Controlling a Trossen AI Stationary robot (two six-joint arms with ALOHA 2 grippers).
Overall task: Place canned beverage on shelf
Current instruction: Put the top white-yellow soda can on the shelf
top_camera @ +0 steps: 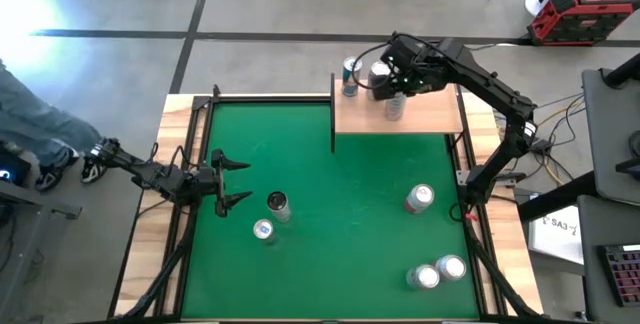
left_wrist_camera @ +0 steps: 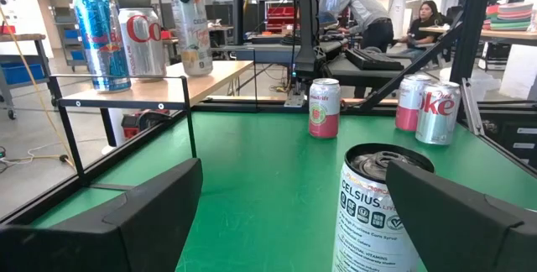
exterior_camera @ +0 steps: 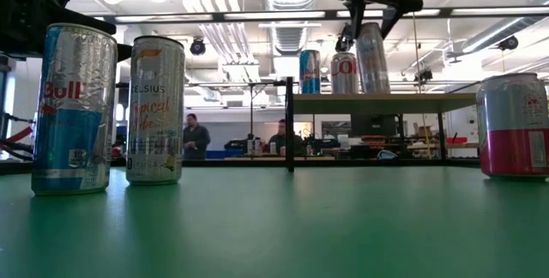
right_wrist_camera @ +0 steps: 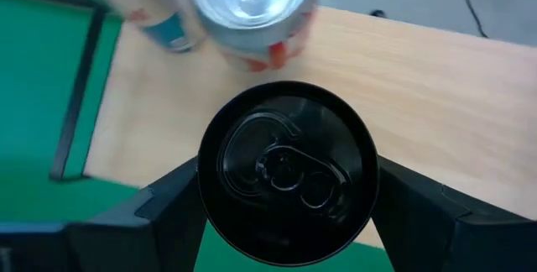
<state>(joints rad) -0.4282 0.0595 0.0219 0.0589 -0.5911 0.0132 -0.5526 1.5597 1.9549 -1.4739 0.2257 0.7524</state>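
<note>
A Red Bull can (exterior_camera: 74, 109) and a Celsius can (exterior_camera: 155, 111) stand side by side on the green tabletop (top_camera: 340, 264) near the left gripper (top_camera: 236, 183), whose jaws stand apart, empty. The right gripper (right_wrist_camera: 285, 201) has its jaws clamped on a black-topped can (right_wrist_camera: 287, 173) from either side, just above the pale-wood shelf (top_camera: 430, 119). On that shelf stand a blue can (exterior_camera: 310, 72) and a Coke can (exterior_camera: 344, 73).

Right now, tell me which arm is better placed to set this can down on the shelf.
The right. Its hand grips a can from above, slightly tilted, over the pale-wood shelf, beside two cans standing there. The left hand sits open, low over the green table, facing a Celsius can.
</note>
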